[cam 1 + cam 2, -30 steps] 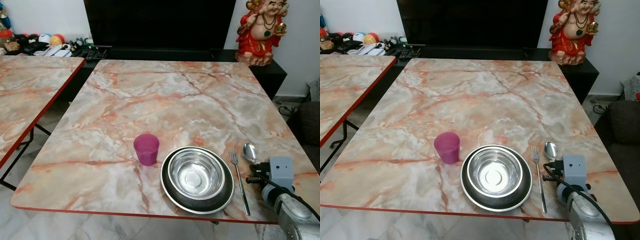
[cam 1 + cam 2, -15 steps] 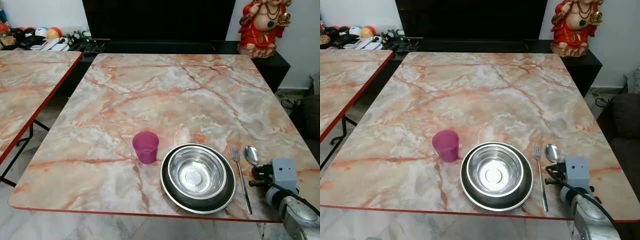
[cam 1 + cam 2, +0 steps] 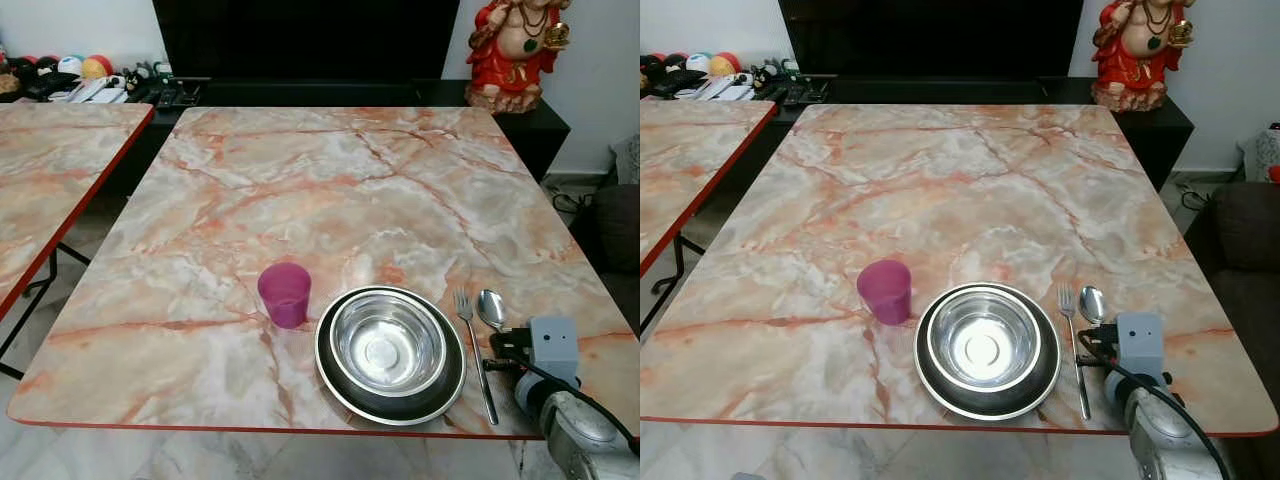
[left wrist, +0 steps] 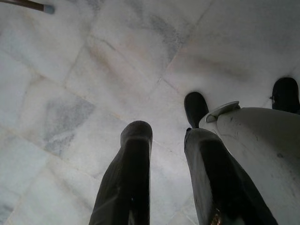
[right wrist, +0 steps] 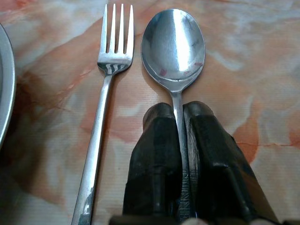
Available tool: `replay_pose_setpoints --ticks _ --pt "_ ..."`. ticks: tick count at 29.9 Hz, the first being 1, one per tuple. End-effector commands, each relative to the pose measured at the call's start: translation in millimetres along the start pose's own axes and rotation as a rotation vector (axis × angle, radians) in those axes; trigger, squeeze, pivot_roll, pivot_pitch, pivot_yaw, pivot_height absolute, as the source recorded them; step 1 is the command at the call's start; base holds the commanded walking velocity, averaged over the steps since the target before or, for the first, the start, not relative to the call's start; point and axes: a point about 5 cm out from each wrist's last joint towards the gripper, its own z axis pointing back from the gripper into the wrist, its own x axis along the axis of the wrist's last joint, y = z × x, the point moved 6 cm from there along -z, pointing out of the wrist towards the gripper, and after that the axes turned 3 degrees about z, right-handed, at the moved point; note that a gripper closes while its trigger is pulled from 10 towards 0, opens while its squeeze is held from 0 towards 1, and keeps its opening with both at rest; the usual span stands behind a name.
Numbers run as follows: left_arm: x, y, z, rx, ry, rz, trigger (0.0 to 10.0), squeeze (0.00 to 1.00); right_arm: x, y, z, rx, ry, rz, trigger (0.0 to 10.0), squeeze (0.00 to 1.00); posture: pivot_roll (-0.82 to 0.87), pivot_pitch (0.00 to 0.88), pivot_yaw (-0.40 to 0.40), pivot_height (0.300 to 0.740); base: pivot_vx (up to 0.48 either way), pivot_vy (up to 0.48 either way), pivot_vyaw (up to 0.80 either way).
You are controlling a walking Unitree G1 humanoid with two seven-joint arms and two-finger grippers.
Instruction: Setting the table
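The spoon (image 5: 173,44) lies on the marble-patterned counter (image 3: 330,190) near its front right corner, bowl facing up, with its handle running back between the two black fingers (image 5: 157,154) of the right gripper (image 5: 178,108). Those fingers are pressed together on the handle, one on each side, and the spoon's bowl sticks out just past their tips. The fork (image 5: 103,93) lies just beside the spoon on its left, parallel to it, tines pointing the same way, apart from the fingers. In the head views the right gripper (image 3: 1088,340) sits low over the counter's front right edge, next to the fork (image 3: 474,350) and spoon (image 3: 491,308).

Counted on this counter: one spoon, one fork, one steel bowl (image 3: 388,343) sitting in one dark plate (image 3: 340,385), and one purple cup (image 3: 285,294) standing upright just to the left of the plate. The fork is just to the right of the plate's rim.

The left gripper (image 4: 164,133) hangs idle over the pale tiled floor (image 4: 93,70), its two fingers held apart with a clear gap between them.

A second counter (image 3: 50,170) of the same pattern stands to the left, and a red figurine (image 3: 512,50) stands beyond the far right corner.
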Motion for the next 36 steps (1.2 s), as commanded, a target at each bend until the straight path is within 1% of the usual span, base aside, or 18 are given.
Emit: replay_pose_setpoints --ticks 1,4,5,6,7,8,9,11,12,14,15,16,17,18,21,25,31,36 --pt "-14.5 2.1 2.6 0.006 0.049 -0.004 10.0 0.00 -13.1 5.7 -1.3 0.014 0.051 -0.007 10.0 0.00 -0.11 0.146 0.027 0.740 0.000 0.000 0.00" --pt "-15.1 1.3 2.6 0.005 0.050 -0.003 10.0 0.00 -14.1 7.3 -2.0 0.016 0.056 -0.008 10.0 0.01 -0.11 0.143 0.026 0.740 0.000 0.000 0.00" --pt "-15.2 1.3 2.6 0.005 0.050 -0.002 10.0 0.00 -14.0 7.8 -2.2 0.018 0.055 -0.009 10.0 0.25 -0.11 0.143 0.026 0.740 0.000 0.000 0.00" --pt "-15.2 1.2 2.6 0.005 0.050 -0.002 10.0 0.00 -14.0 8.2 -2.3 0.018 0.055 -0.009 10.0 0.25 -0.11 0.143 0.026 0.740 0.000 0.000 0.00" --pt "-15.2 0.8 2.5 0.004 0.050 -0.002 10.0 0.00 -14.0 9.1 -2.5 0.020 0.055 -0.008 10.0 0.69 -0.11 0.142 0.025 0.740 0.000 0.000 0.00" --pt "-15.2 0.5 2.5 0.004 0.050 -0.002 10.0 0.00 -14.0 9.9 -2.7 0.023 0.055 -0.007 10.0 0.93 -0.11 0.141 0.024 0.740 0.000 0.000 0.00" --pt "-15.1 0.2 2.3 0.006 0.048 0.000 10.0 0.00 -13.9 11.5 -3.3 0.029 0.056 -0.004 10.0 1.00 -0.11 0.141 0.024 0.740 0.000 0.000 0.00" --pt "-14.9 0.1 2.3 0.006 0.048 0.000 10.0 0.00 -13.6 11.5 -3.6 0.027 0.056 -0.002 10.0 1.00 -0.11 0.137 0.023 0.740 0.000 0.000 0.00" --pt "-14.4 0.1 2.1 0.007 0.047 0.001 10.0 0.00 -12.2 11.0 -4.4 0.023 0.054 0.004 10.0 0.85 -0.11 0.137 0.024 0.740 0.000 0.000 0.00" --pt "-14.1 0.3 2.1 0.007 0.047 -0.001 10.0 0.00 -11.4 10.7 -4.9 0.021 0.053 0.010 10.0 0.82 -0.11 0.136 0.024 0.740 0.000 0.000 0.00" --pt "-13.5 0.5 2.0 0.008 0.046 -0.003 10.0 0.00 -11.1 10.7 -5.3 0.020 0.053 0.012 10.0 0.76 -0.11 0.137 0.024 0.740 0.000 0.000 0.00" --pt "-13.2 0.6 1.9 0.008 0.045 -0.003 10.0 0.00 -11.0 10.8 -5.4 0.020 0.053 0.012 10.0 0.60 -0.11 0.137 0.024 0.740 0.000 0.000 0.00" --pt "-12.8 0.7 1.8 0.009 0.045 -0.003 10.0 0.00 -11.0 10.9 -5.5 0.020 0.053 0.013 10.0 0.60 -0.11 0.137 0.024 0.740 0.000 0.000 0.00" --pt "-12.4 0.9 1.8 0.009 0.044 -0.003 10.0 0.00 -10.9 11.3 -5.5 0.021 0.053 0.012 10.0 0.29 -0.11 0.136 0.025 0.740 0.000 0.000 0.00" --pt "-10.7 1.3 1.5 0.009 0.040 -0.005 10.0 0.00 -10.7 12.3 -5.8 0.022 0.053 0.013 10.0 0.24 -0.11 0.136 0.027 0.740 0.000 0.000 0.00" --pt "-10.4 2.0 1.5 0.011 0.040 -0.007 10.0 0.00 -11.2 13.1 -5.8 0.023 0.056 0.015 10.0 0.00 -0.11 0.138 0.027 0.740 0.000 0.000 0.00" --pt "-10.3 2.9 1.7 0.013 0.040 -0.008 10.0 0.00 -14.7 14.4 -5.1 0.030 0.077 0.030 10.0 0.00 -0.11 0.139 0.028 0.740 0.000 0.000 0.00" --pt "-10.1 3.2 1.8 0.012 0.039 -0.010 10.0 0.00 -24.9 23.2 -2.6 0.065 0.121 0.030 10.0 0.00 -0.11 0.138 0.029 0.740 0.000 0.000 0.00"
